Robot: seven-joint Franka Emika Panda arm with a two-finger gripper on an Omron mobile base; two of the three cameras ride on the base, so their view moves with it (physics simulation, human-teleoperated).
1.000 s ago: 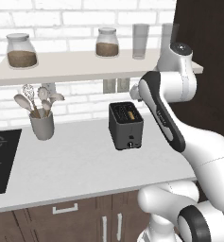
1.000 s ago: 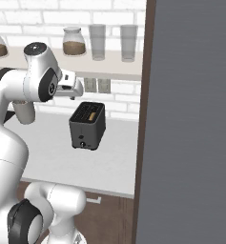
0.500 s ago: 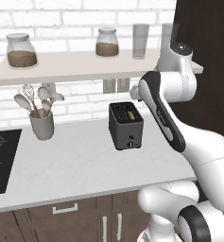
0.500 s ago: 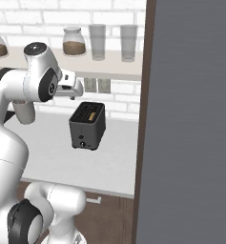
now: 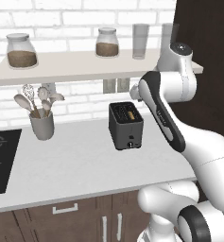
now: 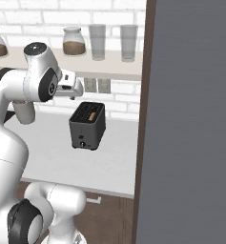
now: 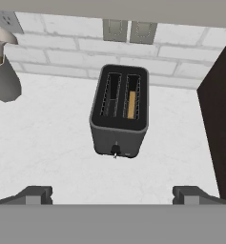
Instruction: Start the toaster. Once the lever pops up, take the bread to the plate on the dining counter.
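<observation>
The toaster [image 7: 119, 112] is standing upright on the pale worktop [image 7: 47, 143], toward the back edge and near the right end where a dark cabinet side [image 7: 221, 119] is closing the worktop off. The bread [image 7: 131, 104] is sitting down inside one of the two top slots, with just its tan edge showing; the other slot is showing dark. The narrow face of the toaster is pointing toward the worktop's front edge, and the lever [image 7: 115, 150] is showing there as a small dark tab low on that face.

The end effector [image 7: 112, 193] is hanging well above the toaster and apart from it, its two dark fingertips [image 7: 38, 194] spread wide and gripping nothing. In the right base view the end effector [image 6: 72, 88] is reaching out from the white arm just under the wall shelf [image 6: 109, 64].

A grey utensil cup [image 5: 42, 125] full of spoons is standing farther along the back edge, well apart from the toaster, and a black hob [image 5: 2, 160] is lying at the worktop's far left end. Jars [image 5: 107, 42] and glasses [image 5: 140, 41] are lining the shelf
</observation>
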